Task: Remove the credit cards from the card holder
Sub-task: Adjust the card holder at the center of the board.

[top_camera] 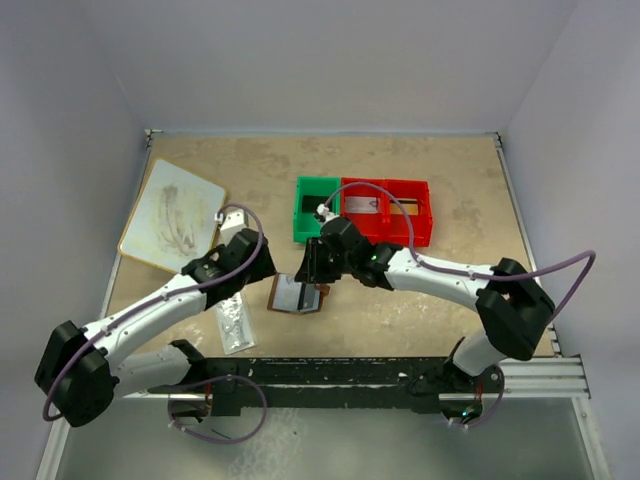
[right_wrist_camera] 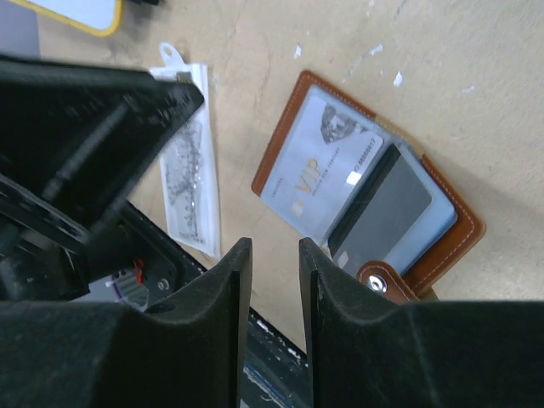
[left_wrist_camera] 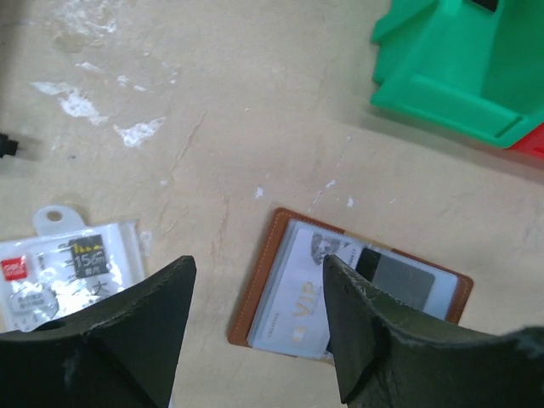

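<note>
The brown leather card holder [top_camera: 296, 296] lies open and flat on the table, its edge [left_wrist_camera: 255, 293] just under my left gripper. Two credit cards sit in its bluish pockets: a pale silvery one with gold "VIP" lettering [left_wrist_camera: 297, 297] [right_wrist_camera: 316, 166] and a dark grey one [left_wrist_camera: 401, 280] [right_wrist_camera: 389, 211]. The snap tab [right_wrist_camera: 378, 285] points toward my right gripper. My left gripper [left_wrist_camera: 257, 263] hovers open above the holder's left edge, nothing between its fingers. My right gripper [right_wrist_camera: 274, 246] hangs over the holder, its jaws a narrow gap apart and empty.
A clear packet with a red mark [top_camera: 234, 324] [left_wrist_camera: 68, 272] lies left of the holder. A green bin [top_camera: 317, 208] and red bins [top_camera: 388, 210] stand behind it. A white board with a yellow rim [top_camera: 172, 213] lies at the far left. A metal rail [top_camera: 400, 372] runs along the near edge.
</note>
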{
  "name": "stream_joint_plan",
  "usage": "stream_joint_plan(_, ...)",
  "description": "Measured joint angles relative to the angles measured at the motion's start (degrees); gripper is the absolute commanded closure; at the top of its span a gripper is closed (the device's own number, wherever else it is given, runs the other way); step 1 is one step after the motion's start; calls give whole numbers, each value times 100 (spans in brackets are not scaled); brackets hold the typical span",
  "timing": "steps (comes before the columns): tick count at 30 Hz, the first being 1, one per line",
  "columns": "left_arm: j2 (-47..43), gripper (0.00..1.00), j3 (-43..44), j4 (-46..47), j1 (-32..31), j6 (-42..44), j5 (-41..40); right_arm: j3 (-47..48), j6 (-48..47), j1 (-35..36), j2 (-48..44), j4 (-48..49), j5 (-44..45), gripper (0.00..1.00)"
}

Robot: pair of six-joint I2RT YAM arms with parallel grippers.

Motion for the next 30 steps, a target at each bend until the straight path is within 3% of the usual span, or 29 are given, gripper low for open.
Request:
stream_joint_plan(6, 697, 38, 378, 413, 839, 737, 1272, -577, 39, 170, -59, 175, -262, 69)
stream_joint_plan(14, 2437, 41, 1344, 975, 927, 1718, 2551, -1215, 20, 431, -496, 544, -831, 67)
stream_joint_plan(20, 2953, 46, 1384, 1084, 942, 1888, 2927, -1255, 83, 446, -402, 542, -835, 68)
stream_joint_plan(30, 2997, 52, 1158, 1246, 942, 1884, 3077, -1250, 522, 195, -81, 302, -345, 69)
